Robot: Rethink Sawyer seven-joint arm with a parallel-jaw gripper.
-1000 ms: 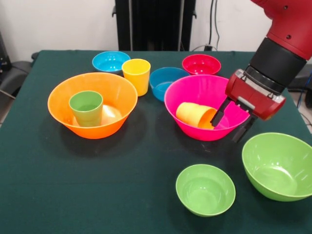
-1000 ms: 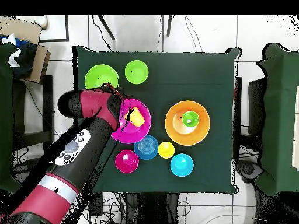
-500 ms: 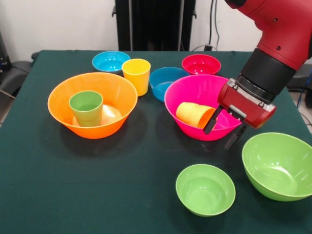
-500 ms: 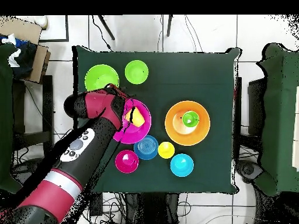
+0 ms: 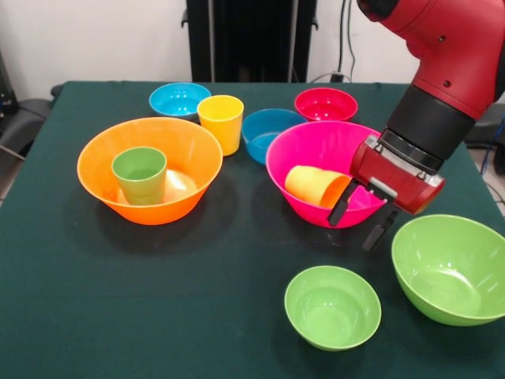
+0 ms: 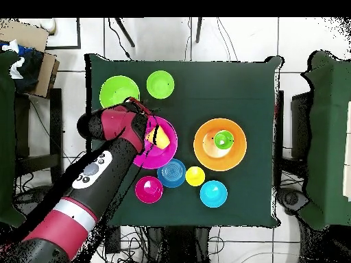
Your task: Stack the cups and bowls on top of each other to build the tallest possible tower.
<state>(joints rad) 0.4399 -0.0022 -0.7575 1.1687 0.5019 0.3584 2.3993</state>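
From the front, the hand (image 5: 360,215) hangs at the near right rim of the hot pink bowl (image 5: 316,154), its two fingers spread apart just outside the rim, holding nothing; the orange-yellow cup (image 5: 316,185) lies on its side in that bowl, just beside the nearer finger. The green cup (image 5: 140,174) stands upright in the orange bowl (image 5: 106,154), and the yellow cup (image 5: 221,122) stands on the surface (image 5: 197,276) behind them. From overhead, the arm (image 6: 103,168) covers the pink bowl's (image 6: 164,147) left part, with the orange-yellow cup (image 6: 154,135) only partly visible inside.

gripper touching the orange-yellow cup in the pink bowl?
Cannot tell. In the front view the gripper is just outside the pink bowl rim beside the orange-yellow cup; no plain gap or contact.
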